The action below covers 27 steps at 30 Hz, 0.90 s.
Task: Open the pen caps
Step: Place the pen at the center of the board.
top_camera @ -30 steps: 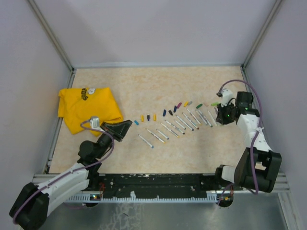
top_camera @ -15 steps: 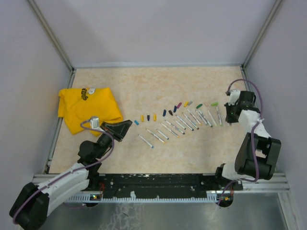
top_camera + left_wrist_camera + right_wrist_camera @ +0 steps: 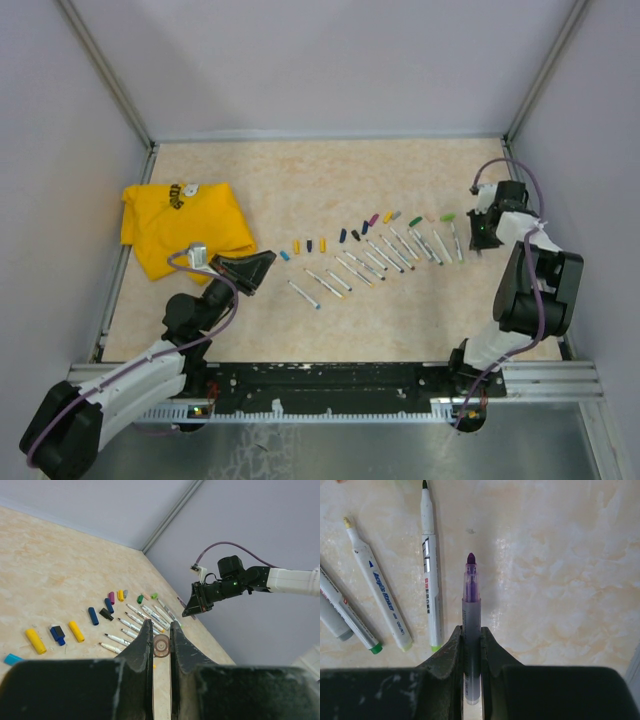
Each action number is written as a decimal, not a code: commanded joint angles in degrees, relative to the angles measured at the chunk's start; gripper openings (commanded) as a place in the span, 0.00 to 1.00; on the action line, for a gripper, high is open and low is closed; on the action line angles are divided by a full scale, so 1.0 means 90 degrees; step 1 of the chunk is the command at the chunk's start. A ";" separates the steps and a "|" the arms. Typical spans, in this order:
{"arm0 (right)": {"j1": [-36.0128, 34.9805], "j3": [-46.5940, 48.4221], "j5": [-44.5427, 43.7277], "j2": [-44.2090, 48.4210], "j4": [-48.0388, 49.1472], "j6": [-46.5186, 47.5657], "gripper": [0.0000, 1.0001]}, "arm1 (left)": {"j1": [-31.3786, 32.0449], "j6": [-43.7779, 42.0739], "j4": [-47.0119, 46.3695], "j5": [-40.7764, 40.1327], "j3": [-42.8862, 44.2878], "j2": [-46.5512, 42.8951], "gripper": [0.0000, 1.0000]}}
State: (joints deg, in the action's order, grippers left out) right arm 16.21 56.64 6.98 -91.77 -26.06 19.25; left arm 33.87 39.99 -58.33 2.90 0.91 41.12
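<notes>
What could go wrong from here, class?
1. The right hand pinches the purple-tipped pen near its back end; the long front could swing or slip out.
2. Its bare tip could stain the table or bump the nearest lying pen when lowered.
3. The left hand pinches a small round piece, probably a cap, which could drop.

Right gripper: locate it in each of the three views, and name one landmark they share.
Top external: the right gripper is on the right side, just past the right end of the pen row.
Left wrist: right of centre, dark, above the far end of the row.
Right wrist: bottom centre, shut on a purple-tipped pen.
Shared landmark: the pen row.
</notes>
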 commanded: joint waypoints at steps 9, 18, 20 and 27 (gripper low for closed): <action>0.0035 0.0498 0.0037 -0.0711 0.0071 0.0067 0.06 | -0.0033 -0.0090 -0.0238 0.0093 -0.0219 -0.0081 0.00; 0.0035 0.0475 0.0044 -0.0842 0.0037 0.0095 0.12 | -0.0033 -0.0058 -0.0270 0.0115 -0.0228 -0.0079 0.00; 0.0042 0.0474 0.0044 -0.0865 0.0028 0.0091 0.13 | -0.0033 -0.0059 -0.0268 0.0118 -0.0244 -0.0094 0.00; 0.0098 0.0466 0.0110 -0.0869 -0.0005 0.0090 0.20 | -0.0028 -0.0062 -0.0243 0.0124 -0.0238 -0.0151 0.00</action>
State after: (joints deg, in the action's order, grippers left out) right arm 16.29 59.07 8.19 -98.70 -26.15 19.44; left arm 33.87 40.03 -58.35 3.14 0.91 40.53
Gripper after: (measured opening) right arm 0.193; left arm 0.129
